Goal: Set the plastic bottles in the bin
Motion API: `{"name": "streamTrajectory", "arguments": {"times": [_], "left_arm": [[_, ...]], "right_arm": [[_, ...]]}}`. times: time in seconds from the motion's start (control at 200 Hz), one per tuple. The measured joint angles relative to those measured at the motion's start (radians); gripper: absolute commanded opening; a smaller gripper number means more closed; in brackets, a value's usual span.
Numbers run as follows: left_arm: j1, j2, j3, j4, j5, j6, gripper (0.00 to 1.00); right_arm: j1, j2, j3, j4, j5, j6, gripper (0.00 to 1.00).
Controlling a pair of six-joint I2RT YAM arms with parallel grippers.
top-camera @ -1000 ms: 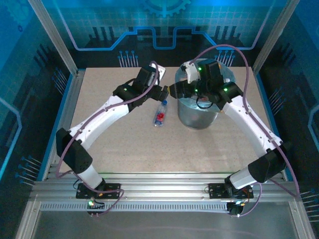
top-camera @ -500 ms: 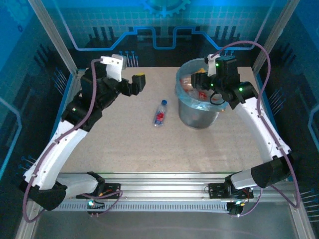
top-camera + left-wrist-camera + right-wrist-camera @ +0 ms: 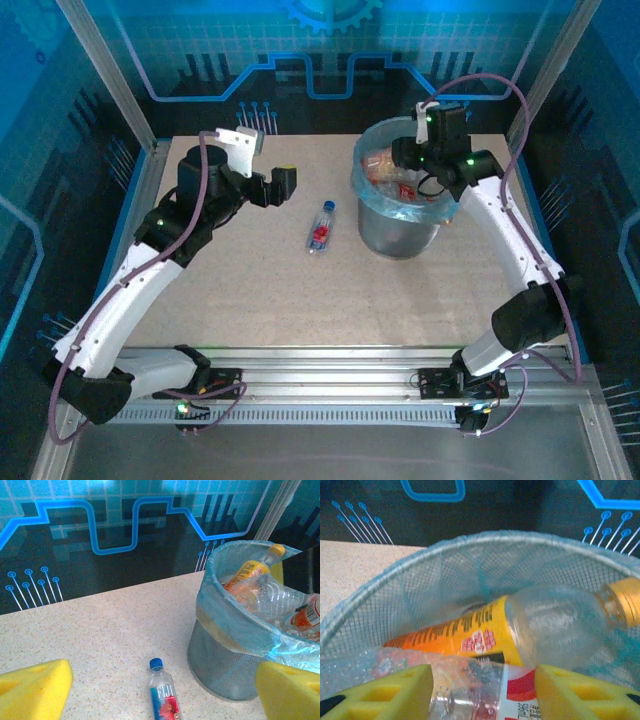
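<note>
One clear plastic bottle with a blue cap and a red and blue label lies on the table left of the bin; in the left wrist view this bottle points away from me. The grey mesh bin with its light-blue bag holds several bottles, among them an orange-labelled bottle and a red-and-white-labelled bottle. My left gripper hangs open above the table, left of the loose bottle, its yellow fingers wide apart. My right gripper is open over the bin's mouth, its fingers above the bottles.
The bin stands at the back right of the speckled table. A blue patterned wall rises right behind the table's far edge. Metal frame posts stand at the back corners.
The left arm has pulled away from the bin to the left, then drifted slightly back right. The right gripper has moved over the bin's far side. The loose bottle has not moved.
</note>
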Motion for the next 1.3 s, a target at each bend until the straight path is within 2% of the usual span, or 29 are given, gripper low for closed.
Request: {"name": "streamTrajectory", "arguments": {"times": [0.38,0.755,0.91,1.045,1.151,1.301], "left_arm": [[0.002,-0.008,-0.033,0.0,0.006,-0.006,0.95],[0.005,-0.048,-0.043,0.002,-0.006,-0.006,0.95],[0.006,-0.105,-0.068,0.011,-0.041,-0.006,0.96],[0.007,-0.176,-0.112,0.027,-0.093,-0.006,0.96],[0.01,-0.234,-0.163,0.03,-0.145,-0.006,0.96],[0.01,-0.313,-0.25,0.023,-0.23,-0.006,0.99]], "right_arm": [[0.022,0.029,-0.031,0.11,0.045,-0.023,0.56],[0.052,0.064,0.158,-0.087,0.06,-0.034,0.73],[0.087,0.043,0.235,-0.099,0.082,-0.044,0.8],[0.166,-0.01,0.234,-0.099,0.109,-0.044,0.78],[0.287,-0.041,0.206,-0.074,0.112,-0.044,0.78],[0.445,0.026,0.179,-0.063,0.113,-0.024,0.82]]}}
